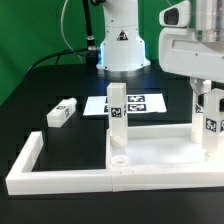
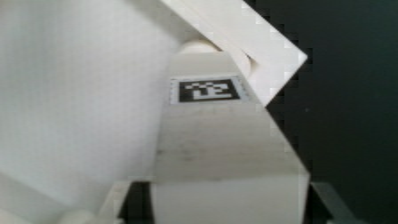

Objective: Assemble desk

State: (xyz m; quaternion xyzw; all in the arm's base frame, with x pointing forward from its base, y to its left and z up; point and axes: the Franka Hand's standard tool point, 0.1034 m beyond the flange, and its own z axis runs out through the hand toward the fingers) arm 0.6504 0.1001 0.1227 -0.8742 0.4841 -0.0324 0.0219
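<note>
The desk top (image 1: 160,148) is a white tray lying near the table's front. One white leg (image 1: 117,112) stands upright on its corner near the exterior view's middle. A second leg (image 1: 62,112) lies loose on the black table further left. My gripper (image 1: 210,112) hangs over the tray's end at the exterior view's right, shut on a third tagged leg (image 1: 211,128) held upright. In the wrist view that leg (image 2: 214,130) fills the gap between my fingers (image 2: 331,205), its tag facing the camera, with the white desk top (image 2: 63,110) beside it.
The marker board (image 1: 138,103) lies flat behind the tray, in front of the robot's base (image 1: 122,45). Long white border bars (image 1: 50,172) form an L along the front and the exterior view's left. Black cables trail at the back.
</note>
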